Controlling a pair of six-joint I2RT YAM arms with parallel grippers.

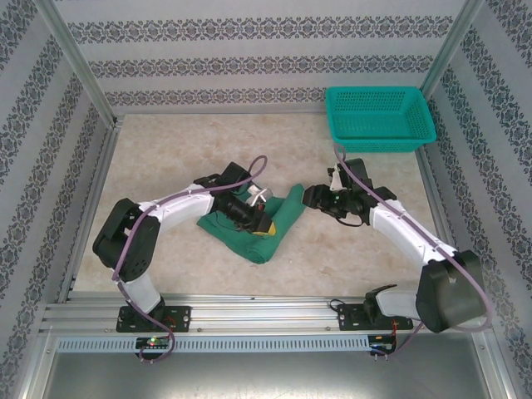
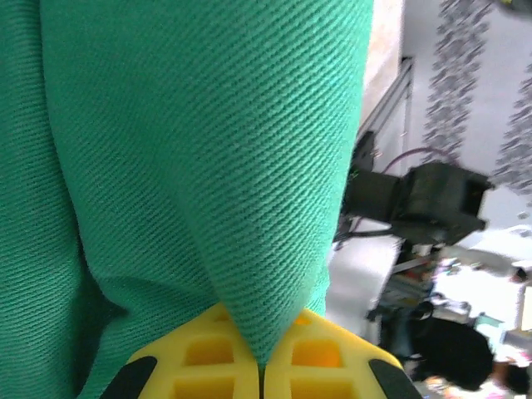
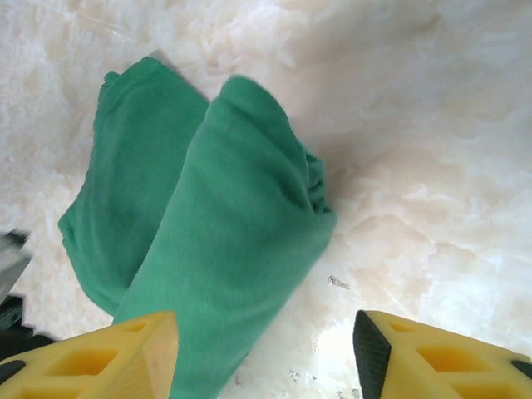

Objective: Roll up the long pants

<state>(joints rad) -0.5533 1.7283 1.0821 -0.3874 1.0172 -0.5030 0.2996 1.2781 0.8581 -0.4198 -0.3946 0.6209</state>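
Note:
The long pants (image 1: pixel 274 223) lie as a folded green bundle in the middle of the table, with one end sticking up toward the back right. My left gripper (image 1: pixel 264 227) sits on the bundle's middle. In the left wrist view its yellow fingers (image 2: pixel 208 366) are shut on a pinched fold of the long pants (image 2: pixel 208 150). My right gripper (image 1: pixel 311 198) hovers just right of the bundle's raised end. Its jaws (image 3: pixel 264 337) stand open above the edge of the long pants (image 3: pixel 224 249), with nothing held between them.
A teal mesh basket (image 1: pixel 379 118) stands at the back right corner. Patterned walls and metal posts (image 1: pixel 79 62) enclose the table. The pale marbled tabletop (image 1: pixel 166 158) is bare to the left and in front of the pants.

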